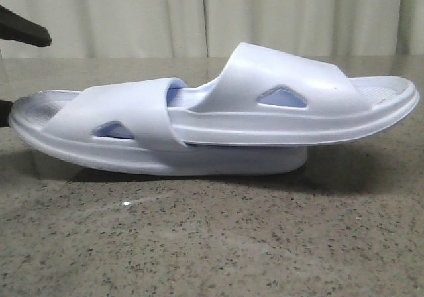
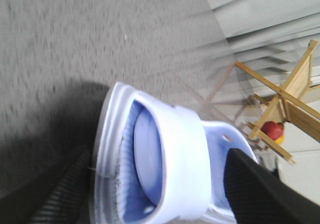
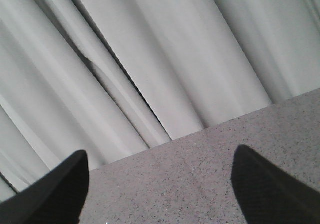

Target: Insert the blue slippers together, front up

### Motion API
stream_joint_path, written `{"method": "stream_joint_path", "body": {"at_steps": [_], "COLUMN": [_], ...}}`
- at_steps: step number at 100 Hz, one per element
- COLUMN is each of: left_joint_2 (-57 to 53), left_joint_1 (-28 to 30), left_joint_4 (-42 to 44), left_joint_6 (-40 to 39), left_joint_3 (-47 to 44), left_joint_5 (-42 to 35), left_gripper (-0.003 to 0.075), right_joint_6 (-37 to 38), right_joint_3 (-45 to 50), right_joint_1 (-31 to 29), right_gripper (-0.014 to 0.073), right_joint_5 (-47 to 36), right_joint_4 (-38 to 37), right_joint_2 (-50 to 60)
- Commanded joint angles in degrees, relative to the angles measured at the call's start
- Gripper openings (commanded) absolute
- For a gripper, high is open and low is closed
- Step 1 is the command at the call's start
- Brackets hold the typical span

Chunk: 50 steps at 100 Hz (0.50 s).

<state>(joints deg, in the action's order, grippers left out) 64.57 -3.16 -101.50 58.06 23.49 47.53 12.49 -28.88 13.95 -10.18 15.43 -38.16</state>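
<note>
Front view: pale blue moulded foam slippers [image 1: 218, 121] lie nested on the speckled grey counter [image 1: 212, 244], one pushed under the other's strap; insertion looks largely done. Left end effector [image 2: 150, 194] straddles the slipper toe, grip uncertain; right end effector [image 3: 160, 189] is spread, empty.

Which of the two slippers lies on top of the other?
The right slipper: its end is pushed under the strap of the left slipper, which rests flat on the table.

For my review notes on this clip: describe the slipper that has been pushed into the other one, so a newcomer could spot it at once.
Start at the speckled stone table, where two pale blue slippers lie nested. The inserted slipper is on the right in the front view, one end tucked under the strap of the lower slipper. It alone sits raised, its far end overhanging the table.
</note>
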Motion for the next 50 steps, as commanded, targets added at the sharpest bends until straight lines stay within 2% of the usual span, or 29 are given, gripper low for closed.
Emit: {"method": "stream_joint_path", "body": {"at_steps": [1,29,50], "left_joint_2": [-0.6,-0.6,-3.0], "left_joint_1": [0.6,1.3,1.3], "left_joint_4": [-5.1,-5.0,-4.6], "left_joint_6": [3.8,15.4,23.8], "left_joint_3": [3.2,7.9,8.7], "left_joint_5": [0.4,-7.7,-10.9], "left_gripper": [0.0501,0.0501,0.0499], "right_joint_6": [-0.4,-0.4,-3.5], "right_joint_3": [-2.0,-2.0,-2.0], "right_joint_1": [-0.5,-0.5,-0.5], "right_gripper": [0.0514,0.0514,0.0514], "right_joint_5": [-4.2,-4.2,-4.2], "right_joint_4": [-0.9,-1.6,-9.2], "right_joint_2": [0.2,0.2,0.2]}}
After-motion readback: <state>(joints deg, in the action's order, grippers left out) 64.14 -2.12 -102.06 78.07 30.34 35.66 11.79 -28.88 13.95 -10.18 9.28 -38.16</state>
